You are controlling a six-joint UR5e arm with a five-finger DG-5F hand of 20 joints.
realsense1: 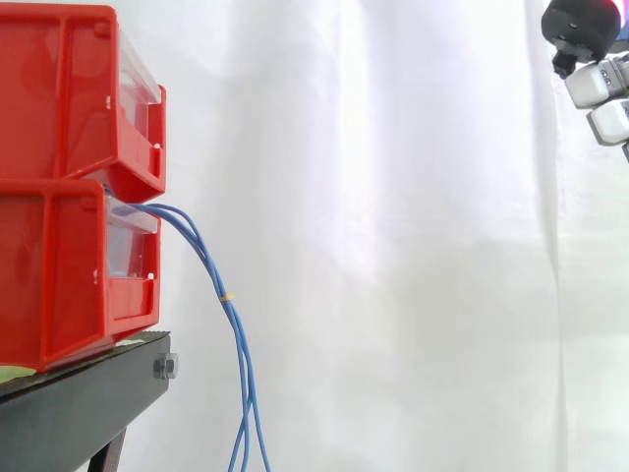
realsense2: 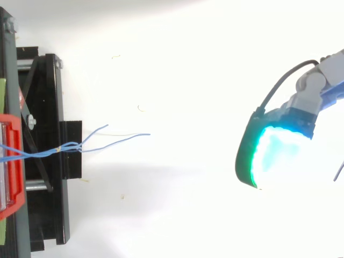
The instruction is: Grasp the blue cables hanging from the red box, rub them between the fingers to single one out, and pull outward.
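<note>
The robot hand (realsense2: 277, 153) is at the right side of the top view, where one thick pad of it glows cyan and green inside a black rim, and it is in the upper right corner of the side view (realsense1: 582, 34). From these views I cannot tell how far the hand is spread or closed. It touches nothing and is well apart from the thin blue cables (realsense1: 236, 334). These cables come out at the top of the lower red plastic bin (realsense1: 49, 275), just under the upper red plastic bin (realsense1: 59, 98) that is stacked on it. They bend over the clear front panel (realsense1: 128, 246) of the lower bin and hang down past the edge of the black metal stand (realsense1: 79, 403), to the bottom of the side view. A small yellow band (realsense1: 228, 295) holds the cables together partway down. In the top view their free ends spread apart (realsense2: 107, 141). Between hand and cables is only the white curtain (realsense1: 393, 246) behind.
</note>
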